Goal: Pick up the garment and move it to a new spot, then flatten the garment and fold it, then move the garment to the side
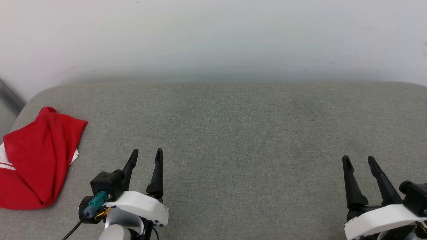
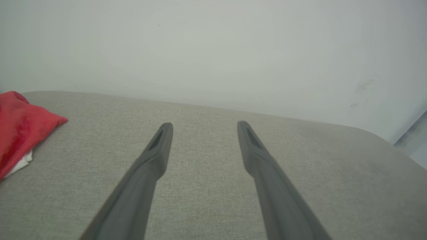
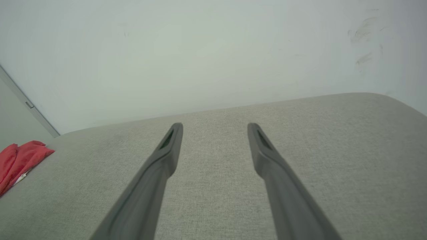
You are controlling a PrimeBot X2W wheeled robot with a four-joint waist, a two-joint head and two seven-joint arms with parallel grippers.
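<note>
The garment (image 1: 36,156) is a red T-shirt with a bit of white showing, lying in a loose folded heap at the far left of the grey cushioned surface (image 1: 233,133). It reaches past the left edge of the head view. The same red heap, the garment (image 2: 20,130), sits at the left edge of the left wrist view, and the garment (image 3: 18,160) appears small at the left of the right wrist view. My left gripper (image 1: 146,154) hovers open just right of the shirt, nothing between its fingers. My right gripper (image 1: 359,160) stands open at the lower right, far from the shirt.
A pale wall (image 1: 213,36) rises directly behind the grey surface. The surface's rounded left corner (image 1: 36,95) lies just beyond the shirt, with a grey strip of floor or frame (image 1: 10,96) past it.
</note>
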